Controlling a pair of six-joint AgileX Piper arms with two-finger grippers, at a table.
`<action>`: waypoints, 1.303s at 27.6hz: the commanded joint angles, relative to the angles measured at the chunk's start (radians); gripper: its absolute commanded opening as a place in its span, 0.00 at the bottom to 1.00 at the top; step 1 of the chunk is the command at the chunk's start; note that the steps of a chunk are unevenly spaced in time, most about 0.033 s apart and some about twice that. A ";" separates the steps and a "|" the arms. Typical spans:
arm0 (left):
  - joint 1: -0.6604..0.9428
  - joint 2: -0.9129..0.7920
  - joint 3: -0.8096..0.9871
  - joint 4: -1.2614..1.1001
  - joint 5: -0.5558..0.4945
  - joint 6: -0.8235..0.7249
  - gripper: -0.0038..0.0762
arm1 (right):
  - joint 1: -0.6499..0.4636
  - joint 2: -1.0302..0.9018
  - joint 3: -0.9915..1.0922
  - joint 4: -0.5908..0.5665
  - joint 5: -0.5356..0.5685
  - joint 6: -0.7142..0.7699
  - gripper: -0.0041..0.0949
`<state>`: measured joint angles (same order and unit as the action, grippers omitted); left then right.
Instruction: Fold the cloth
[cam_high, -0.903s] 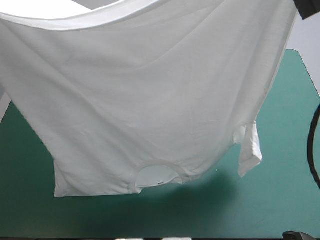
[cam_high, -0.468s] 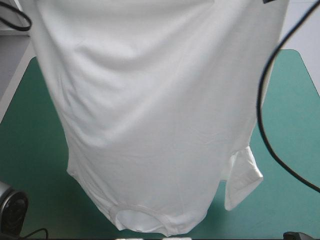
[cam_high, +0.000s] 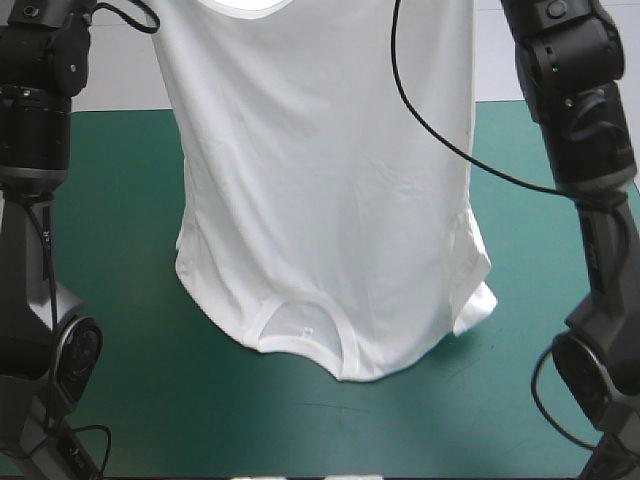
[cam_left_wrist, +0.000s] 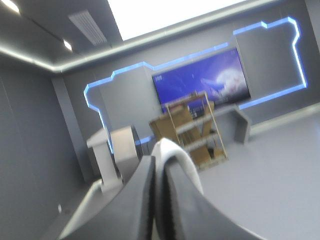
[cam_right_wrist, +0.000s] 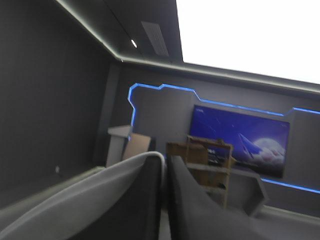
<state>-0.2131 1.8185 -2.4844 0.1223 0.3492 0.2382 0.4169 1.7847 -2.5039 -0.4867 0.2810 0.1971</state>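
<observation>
White T-shirt (cam_high: 320, 200) hangs below left hand (cam_left_wrist: 158, 165) and right hand (cam_right_wrist: 165, 161), both pinching it.

T-shirt (cam_high: 320, 200) hangs curtain-like across middle; teal-green cover (cam_high: 125, 250) bare both sides, near edge.

one T-shirt (cam_high: 320, 200), one table (cam_high: 120, 250) — two arms — left arm (cam_high: 35, 110), right arm (cam_high: 585, 110)

Soft, matt white cloth in the T-shirt (cam_high: 320, 200), finely creased, seamed at the collar band. Smooth, matt teal-green cover over the counter (cam_high: 120, 220). Matt black, smooth-faced jaws. Slightly glossy black casing on the arms (cam_high: 585, 110).
</observation>
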 joint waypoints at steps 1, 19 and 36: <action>0.000 -0.029 -0.044 0.004 -0.299 -0.012 0.08 | -0.066 0.037 -0.095 0.079 -0.339 0.011 0.02; 0.000 0.002 -0.038 0.007 0.010 0.071 0.08 | -0.127 0.161 -0.315 0.228 0.424 -0.197 0.02; -0.002 -0.108 0.842 -0.012 0.434 -0.044 0.08 | -0.180 -0.032 0.594 0.468 0.900 -0.272 0.02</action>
<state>-0.2131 1.8450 -1.7342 0.1151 0.8181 0.2373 0.2405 1.9315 -2.0365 -0.0182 1.2187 -0.0633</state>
